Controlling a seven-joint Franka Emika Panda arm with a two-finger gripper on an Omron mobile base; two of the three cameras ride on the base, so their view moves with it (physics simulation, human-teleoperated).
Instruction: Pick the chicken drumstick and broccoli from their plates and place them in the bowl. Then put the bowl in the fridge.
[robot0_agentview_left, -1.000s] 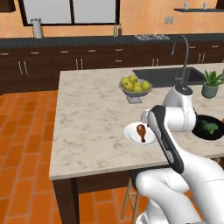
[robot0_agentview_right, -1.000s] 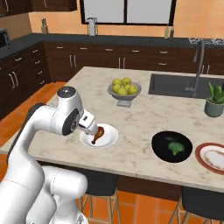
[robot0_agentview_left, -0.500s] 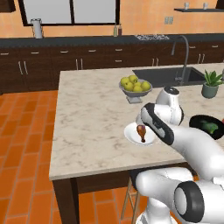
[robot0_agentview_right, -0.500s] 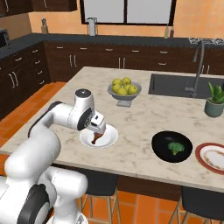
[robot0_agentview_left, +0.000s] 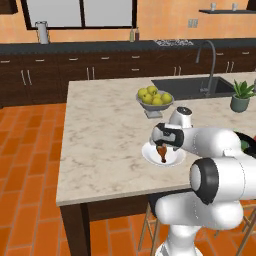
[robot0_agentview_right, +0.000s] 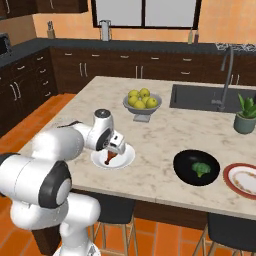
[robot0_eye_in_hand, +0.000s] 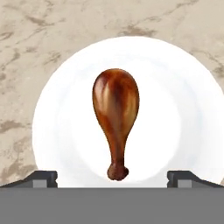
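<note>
The gripper (robot0_eye_in_hand: 112, 175) is standing fully open and empty, its jaws straddling the drumstick (robot0_eye_in_hand: 115, 118), which is lying on the white plate (robot0_eye_in_hand: 183, 87), bone end at 6 o'clock. Descend centred, then close across the thick meat. The bowl (robot0_agentview_right: 182, 167) is already holding the broccoli (robot0_agentview_right: 201, 168).

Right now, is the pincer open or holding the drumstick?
Pincer: open, above the drumstick on its plate, holding nothing.

Chicken drumstick (robot0_eye_in_hand: 115, 118) flat on white plate (robot0_eye_in_hand: 183, 100); broccoli (robot0_agentview_right: 201, 168) in black bowl (robot0_agentview_right: 183, 169); red-rimmed plate (robot0_agentview_right: 242, 180) beside.
</note>
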